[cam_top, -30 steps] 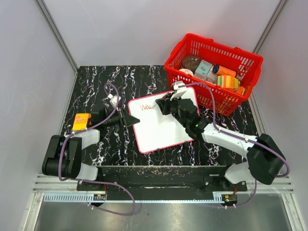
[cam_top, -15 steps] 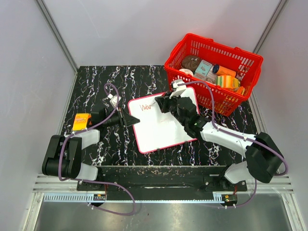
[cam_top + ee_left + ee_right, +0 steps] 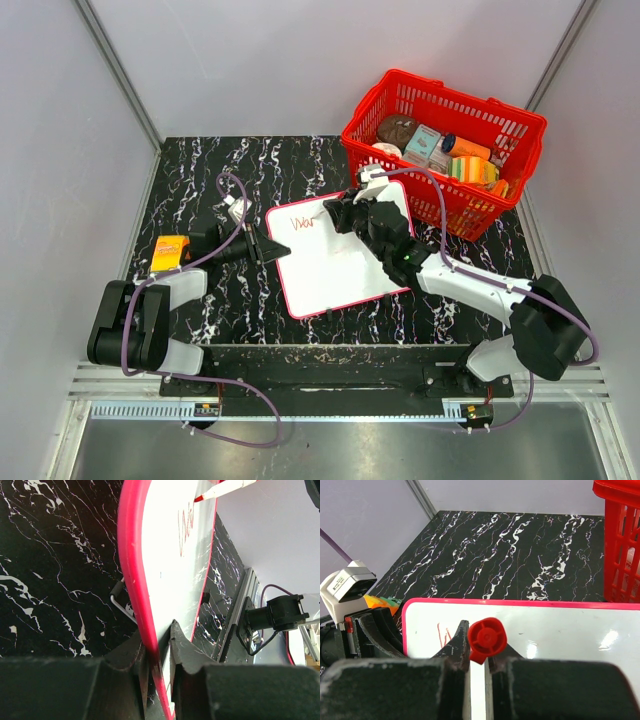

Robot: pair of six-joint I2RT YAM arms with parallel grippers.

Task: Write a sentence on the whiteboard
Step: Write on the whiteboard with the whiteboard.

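Right pincer (image 3: 342,213) and marker (image 3: 487,639) nudged left, sentence (image 3: 302,222) longer, whiteboard (image 3: 335,265) unmoved

Bright, even light from overhead fills my workspace, casting only faint shadows on the black table (image 3: 200,170). In my right wrist view, a glare spot shines on the whiteboard (image 3: 560,630). My fingers (image 3: 455,650) loom dark and blurred at the bottom of the 2 wrist views; the red pen (image 3: 487,639) looks sharper.
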